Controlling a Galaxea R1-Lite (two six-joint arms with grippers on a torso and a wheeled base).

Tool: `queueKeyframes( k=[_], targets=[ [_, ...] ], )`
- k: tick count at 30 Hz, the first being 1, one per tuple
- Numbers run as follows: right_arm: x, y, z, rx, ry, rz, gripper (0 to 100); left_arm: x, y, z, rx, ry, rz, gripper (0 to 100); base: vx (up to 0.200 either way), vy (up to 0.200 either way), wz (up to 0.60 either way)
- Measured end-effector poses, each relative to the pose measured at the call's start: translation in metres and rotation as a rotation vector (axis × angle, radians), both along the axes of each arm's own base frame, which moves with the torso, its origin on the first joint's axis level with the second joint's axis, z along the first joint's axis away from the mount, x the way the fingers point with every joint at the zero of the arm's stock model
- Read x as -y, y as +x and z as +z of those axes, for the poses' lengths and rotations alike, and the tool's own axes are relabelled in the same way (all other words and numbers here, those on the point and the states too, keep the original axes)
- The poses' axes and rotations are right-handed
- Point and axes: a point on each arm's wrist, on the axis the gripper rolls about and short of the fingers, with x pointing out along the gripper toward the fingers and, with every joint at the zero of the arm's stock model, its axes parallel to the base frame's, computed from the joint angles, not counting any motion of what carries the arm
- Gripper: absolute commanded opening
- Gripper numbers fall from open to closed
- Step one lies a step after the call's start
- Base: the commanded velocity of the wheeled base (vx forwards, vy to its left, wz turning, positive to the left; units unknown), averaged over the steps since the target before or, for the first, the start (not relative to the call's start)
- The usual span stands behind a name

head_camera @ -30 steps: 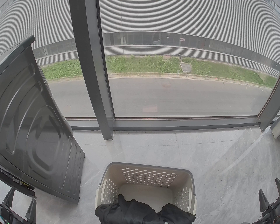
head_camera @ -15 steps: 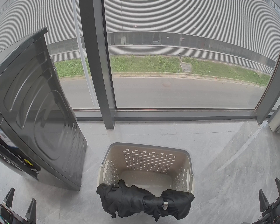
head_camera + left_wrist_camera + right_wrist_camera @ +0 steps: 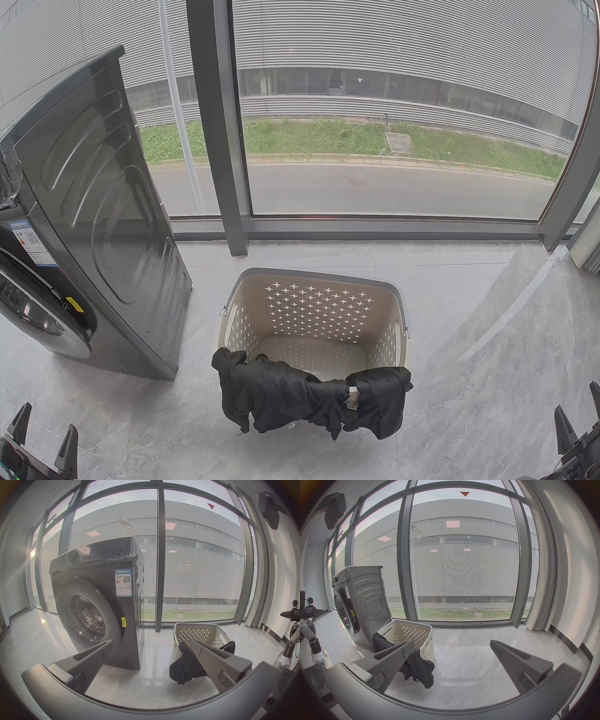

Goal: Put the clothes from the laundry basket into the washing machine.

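Head view is shifted against 1.0 s ago, a camera move: the washing machine (image 3: 106,212) front now shows, door apparently shut. Black clothes (image 3: 300,394) drape over the near rim of the laundry basket (image 3: 319,312), just beside the machine. Left gripper (image 3: 47,417) and right gripper (image 3: 576,400) are spread wide, empty.

Grey floor (image 3: 469,350) bears washing machine (image 3: 106,219) and laundry basket (image 3: 312,306).

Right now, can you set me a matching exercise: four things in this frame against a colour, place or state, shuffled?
Things:
1. washing machine
2. laundry basket
3. black clothes
4. left pincer

Descriptions:
A. draped over the near rim
B. open, holding nothing
C. beige, with star-shaped holes
D. dark grey, left of the basket

Pairs: 1-D, 2-C, 3-A, 4-B
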Motion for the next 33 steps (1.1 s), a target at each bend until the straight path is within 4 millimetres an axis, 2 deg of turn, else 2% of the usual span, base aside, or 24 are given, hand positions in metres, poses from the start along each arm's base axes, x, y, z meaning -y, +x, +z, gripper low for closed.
queueKeyframes(
  k=[2, 33],
  targets=[
    [0.0, 0.0, 0.0, 0.0, 0.0, 0.001, 100, 0.0, 0.0, 0.0, 0.0, 0.0, 0.0, 100, 0.0, 0.0, 0.0],
    [0.0, 0.0, 0.0, 0.0, 0.0, 0.0, 100, 0.0, 0.0, 0.0, 0.0, 0.0, 0.0, 100, 0.0, 0.2, 0.0]
  ],
)
